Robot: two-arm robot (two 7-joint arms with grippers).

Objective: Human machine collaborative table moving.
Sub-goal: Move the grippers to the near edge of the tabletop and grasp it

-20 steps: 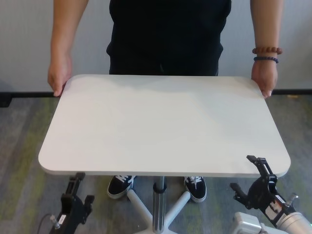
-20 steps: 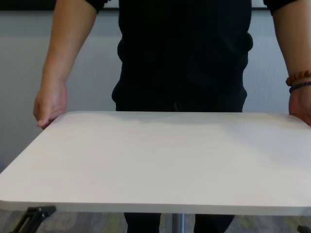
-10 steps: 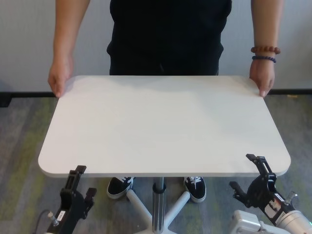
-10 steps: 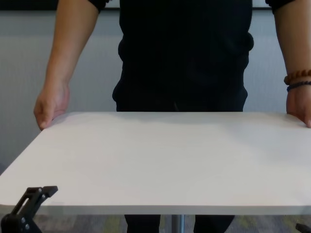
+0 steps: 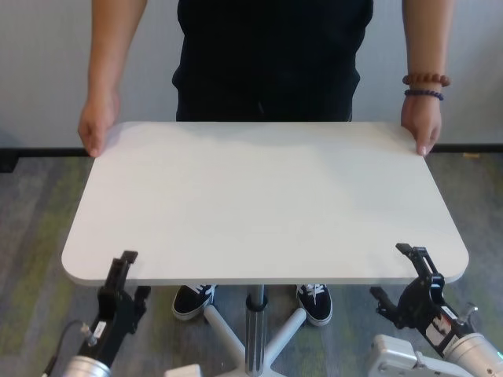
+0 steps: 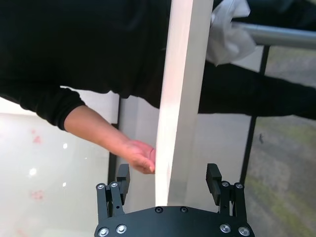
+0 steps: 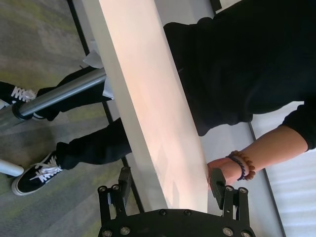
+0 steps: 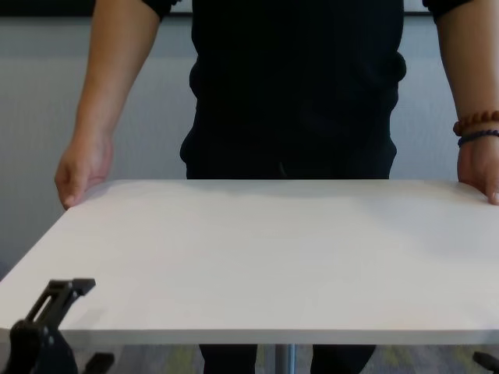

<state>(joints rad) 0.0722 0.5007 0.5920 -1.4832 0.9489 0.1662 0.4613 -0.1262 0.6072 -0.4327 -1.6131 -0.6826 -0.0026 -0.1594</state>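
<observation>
The white table [image 5: 259, 196] stands between me and the human [image 5: 271, 55], who holds its two far corners with both hands; bead bracelets [image 5: 427, 80] sit on one wrist. My left gripper [image 5: 132, 279] is open at the near left edge. In the left wrist view [image 6: 168, 177] its jaws straddle the thin table edge [image 6: 175, 98] without closing on it. My right gripper [image 5: 397, 275] is open at the near right corner. In the right wrist view [image 7: 170, 183] it also straddles the edge [image 7: 143, 98]. The chest view shows the tabletop [image 8: 273, 249] and the left gripper's upper finger [image 8: 62, 292].
A grey pedestal pole [image 5: 256, 330] runs down to a white star base [image 5: 224, 334] under the table. The human's black shoes [image 5: 192, 300] stand beside the base. Grey and green carpet [image 5: 31, 236] lies around, and a pale wall is behind the human.
My left gripper has risen and moved forward until its upper finger stands over the near left edge. The human's hands shifted slightly along the far corners. The right gripper barely moved.
</observation>
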